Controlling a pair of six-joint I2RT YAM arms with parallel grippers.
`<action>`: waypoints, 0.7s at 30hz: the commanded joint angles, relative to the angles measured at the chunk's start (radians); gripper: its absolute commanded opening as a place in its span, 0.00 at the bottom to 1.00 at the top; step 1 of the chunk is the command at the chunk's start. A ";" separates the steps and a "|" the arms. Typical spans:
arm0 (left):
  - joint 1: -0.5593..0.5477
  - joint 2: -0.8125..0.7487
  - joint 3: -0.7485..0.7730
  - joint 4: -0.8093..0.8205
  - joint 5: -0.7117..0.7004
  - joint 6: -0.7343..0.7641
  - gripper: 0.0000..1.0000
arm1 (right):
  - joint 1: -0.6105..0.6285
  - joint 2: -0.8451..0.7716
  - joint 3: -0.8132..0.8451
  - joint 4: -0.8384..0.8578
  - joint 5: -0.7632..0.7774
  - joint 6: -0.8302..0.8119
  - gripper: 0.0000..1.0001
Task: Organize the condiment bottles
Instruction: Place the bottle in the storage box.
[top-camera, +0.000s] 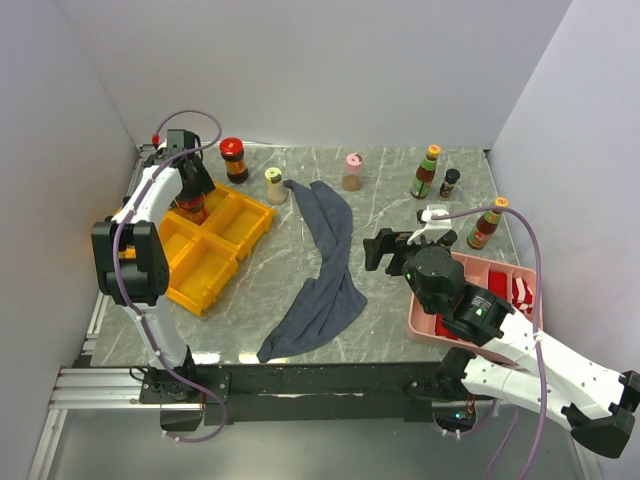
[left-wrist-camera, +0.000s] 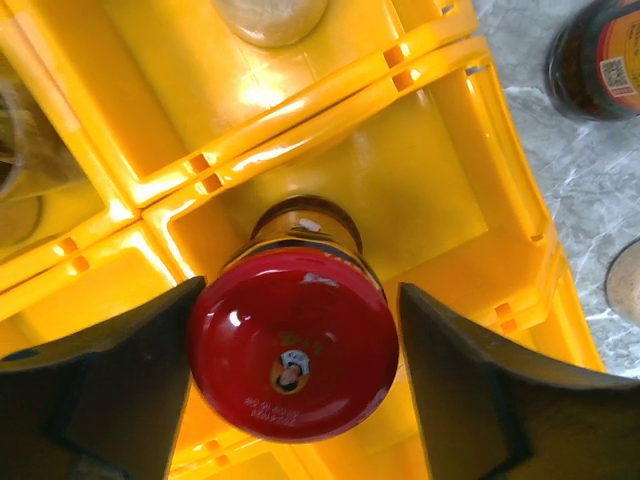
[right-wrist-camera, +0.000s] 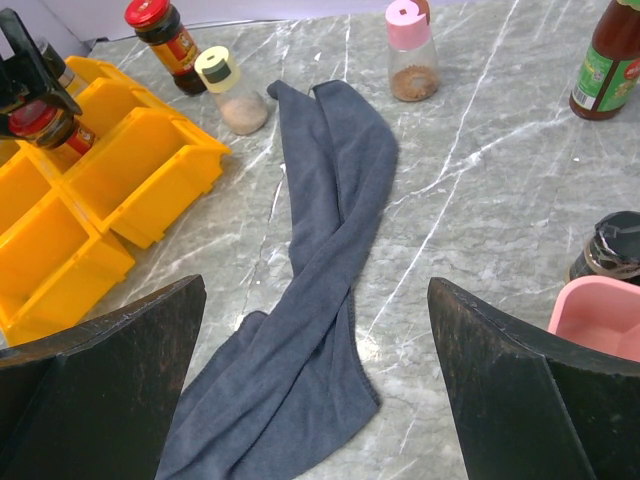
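Two grippers, one red-lidded jar (left-wrist-camera: 290, 345) upright in a yellow bin (left-wrist-camera: 470, 180) compartment.
Fingers (left-wrist-camera: 120, 380) of the left gripper (left-wrist-camera: 295, 330) flanked the jar's lid at its very edges, grip impossible to confirm; the right gripper (right-wrist-camera: 315, 380) gaped wide, empty, above the grey cloth (right-wrist-camera: 330, 250).

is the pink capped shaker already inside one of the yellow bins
No, the pink-capped shaker stands on the marble table to the right of the grey-blue cloth, apart from the yellow bins.
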 joint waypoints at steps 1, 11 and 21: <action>0.002 -0.096 0.023 0.020 -0.036 -0.013 0.88 | -0.005 -0.015 -0.002 0.029 0.007 0.005 1.00; 0.002 -0.182 0.099 0.024 0.087 0.048 0.99 | -0.005 -0.009 0.001 0.032 -0.002 0.005 1.00; -0.019 -0.054 0.265 0.112 0.252 0.194 1.00 | -0.005 -0.007 -0.009 0.053 0.001 0.002 1.00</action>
